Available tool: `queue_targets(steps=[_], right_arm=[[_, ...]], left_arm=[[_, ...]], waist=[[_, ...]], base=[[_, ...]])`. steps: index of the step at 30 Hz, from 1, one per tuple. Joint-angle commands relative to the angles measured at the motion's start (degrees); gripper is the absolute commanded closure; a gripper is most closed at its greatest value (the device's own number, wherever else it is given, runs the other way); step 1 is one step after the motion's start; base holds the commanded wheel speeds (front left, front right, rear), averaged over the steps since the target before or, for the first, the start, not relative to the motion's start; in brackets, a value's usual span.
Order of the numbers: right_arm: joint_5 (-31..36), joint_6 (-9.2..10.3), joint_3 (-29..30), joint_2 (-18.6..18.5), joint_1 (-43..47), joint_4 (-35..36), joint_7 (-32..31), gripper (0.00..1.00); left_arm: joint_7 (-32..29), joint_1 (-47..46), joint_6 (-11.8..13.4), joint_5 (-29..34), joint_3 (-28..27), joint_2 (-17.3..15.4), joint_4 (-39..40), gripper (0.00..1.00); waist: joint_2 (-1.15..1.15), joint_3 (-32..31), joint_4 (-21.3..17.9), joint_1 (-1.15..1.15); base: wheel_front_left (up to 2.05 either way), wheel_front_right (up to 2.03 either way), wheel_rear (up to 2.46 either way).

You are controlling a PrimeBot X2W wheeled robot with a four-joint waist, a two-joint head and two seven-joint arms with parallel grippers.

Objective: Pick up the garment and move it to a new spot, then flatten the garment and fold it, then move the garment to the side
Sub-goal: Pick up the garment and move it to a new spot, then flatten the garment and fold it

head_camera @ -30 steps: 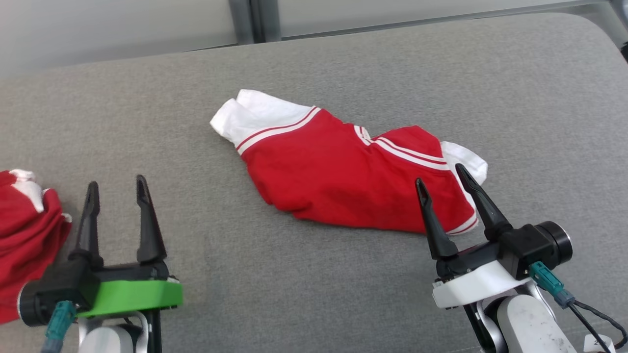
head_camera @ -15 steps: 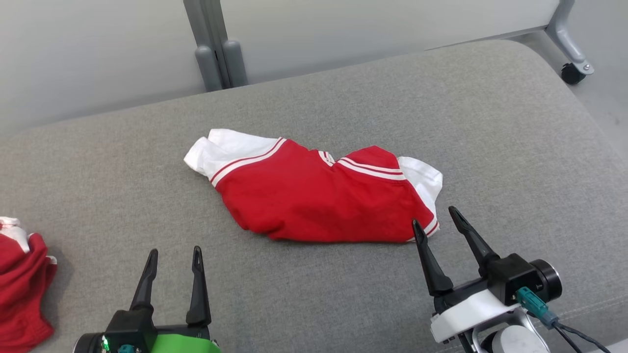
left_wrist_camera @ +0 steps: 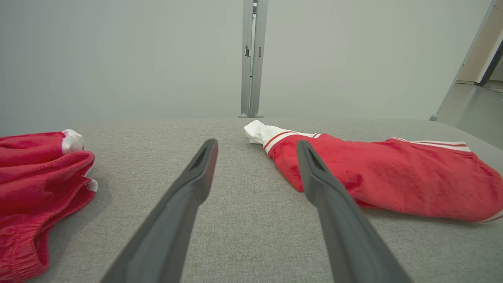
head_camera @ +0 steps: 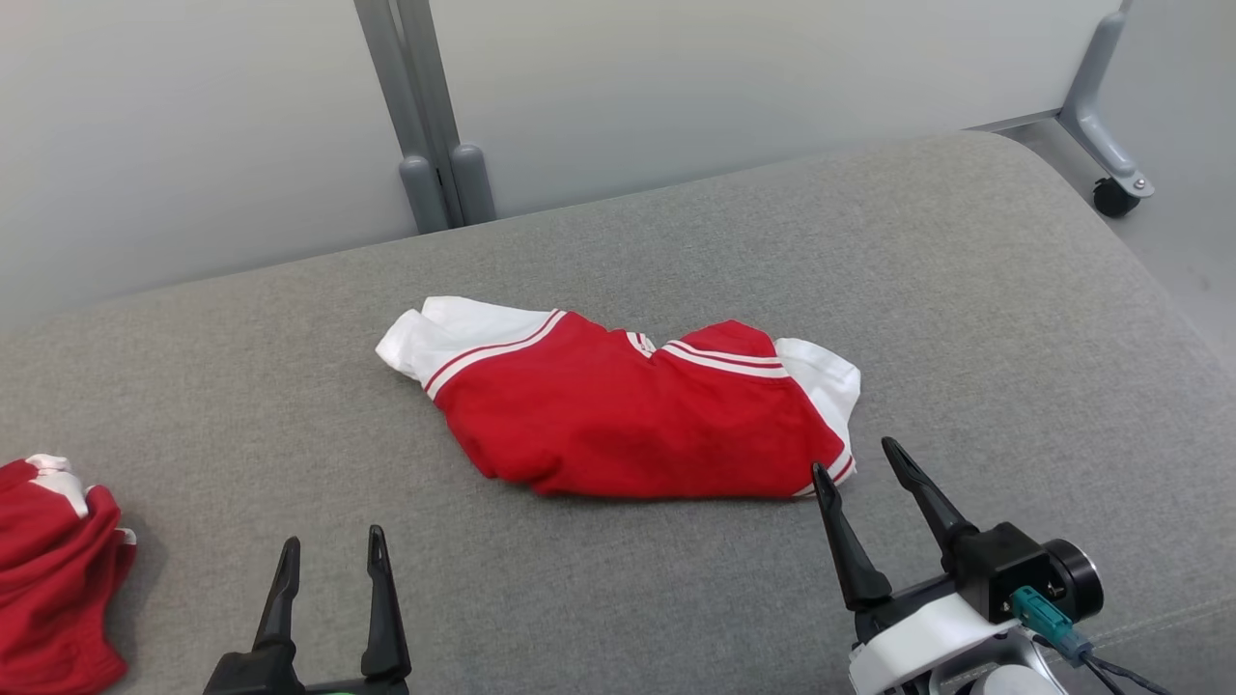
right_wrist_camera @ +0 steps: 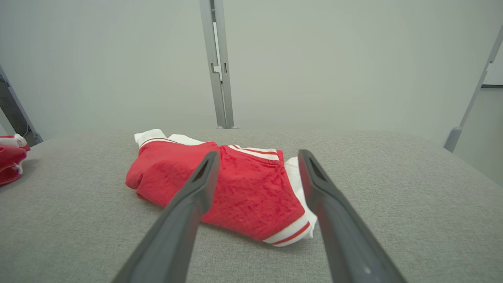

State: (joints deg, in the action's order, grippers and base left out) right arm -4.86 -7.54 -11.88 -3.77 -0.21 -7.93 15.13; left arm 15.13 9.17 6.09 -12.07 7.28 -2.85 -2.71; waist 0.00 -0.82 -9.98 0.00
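A red garment (head_camera: 628, 420) with white sleeves and white stripes lies folded in the middle of the grey cushion (head_camera: 1014, 319). It also lies to the right in the left wrist view (left_wrist_camera: 385, 177) and centrally in the right wrist view (right_wrist_camera: 243, 188). My right gripper (head_camera: 855, 458) stands open just off the garment's near right corner, holding nothing. Near the bottom edge, well short of the garment's left end, my left gripper (head_camera: 330, 548) is open and empty. Both hover apart from the cloth.
A second red and white garment (head_camera: 53, 579) lies bunched at the cushion's left edge. Behind the cushion stand a grey partition post (head_camera: 425, 116) and pale wall panels. A wheeled frame leg (head_camera: 1110, 145) stands on the floor at the far right.
The head camera has tilted up and pulled back, so the whole picture shifted down. Both grippers sit lower in view and farther from the garment, still open. The garment lies as before.
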Motion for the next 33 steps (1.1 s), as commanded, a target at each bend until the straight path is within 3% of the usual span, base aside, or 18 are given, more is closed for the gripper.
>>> queue_targets(steps=[1,33], right_arm=[[-0.04,0.1,-0.09,-0.02,0.91,-0.18,0.03,0.0],[-0.05,0.1,-0.26,0.01,1.23,0.02,0.02,0.0]], left_arm=[[0.02,1.12,-0.16,-0.61,-0.05,-0.09,0.26,0.0],[0.02,1.05,0.47,0.52,1.81,-0.08,0.92,0.0]], waist=[[0.0,-0.35,0.55,0.0],[0.0,-0.02,6.54,0.0]], base=[[0.0,0.0,0.0],[0.0,0.0,0.0]])
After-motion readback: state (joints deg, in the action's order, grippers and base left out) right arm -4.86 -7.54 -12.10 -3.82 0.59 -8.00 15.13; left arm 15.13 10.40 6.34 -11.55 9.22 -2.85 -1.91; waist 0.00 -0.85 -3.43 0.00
